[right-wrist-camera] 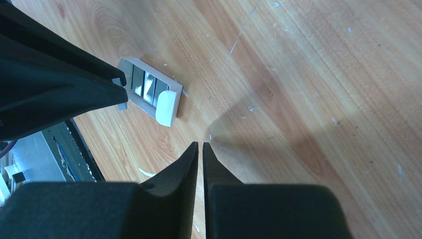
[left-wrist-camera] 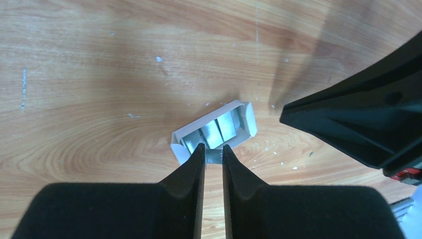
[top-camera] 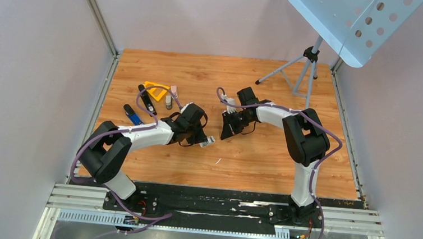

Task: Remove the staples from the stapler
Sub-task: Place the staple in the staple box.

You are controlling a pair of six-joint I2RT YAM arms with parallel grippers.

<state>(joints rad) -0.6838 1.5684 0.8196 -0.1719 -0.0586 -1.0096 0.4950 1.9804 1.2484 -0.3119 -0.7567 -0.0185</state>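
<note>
A small open white box (left-wrist-camera: 214, 130) with silver staple strips in it lies on the wooden table. My left gripper (left-wrist-camera: 213, 147) hovers just over its near edge, shut on a short grey strip of staples (left-wrist-camera: 214, 157) pinched between the fingertips. From above, the left gripper (top-camera: 203, 141) and the box (top-camera: 210, 138) sit mid-table. My right gripper (right-wrist-camera: 200, 144) is shut with nothing in it, a little to the right of the box (right-wrist-camera: 149, 92). A blue and black tool (top-camera: 132, 114), apparently the stapler, lies apart at the back left.
Behind the left arm lie a yellow piece (top-camera: 156, 89), a black pen-like item (top-camera: 147, 99), a pink piece (top-camera: 173, 89) and a small bottle (top-camera: 168, 102). A tripod (top-camera: 308, 64) stands at the back right. A white scrap (top-camera: 218, 161) lies nearer the front.
</note>
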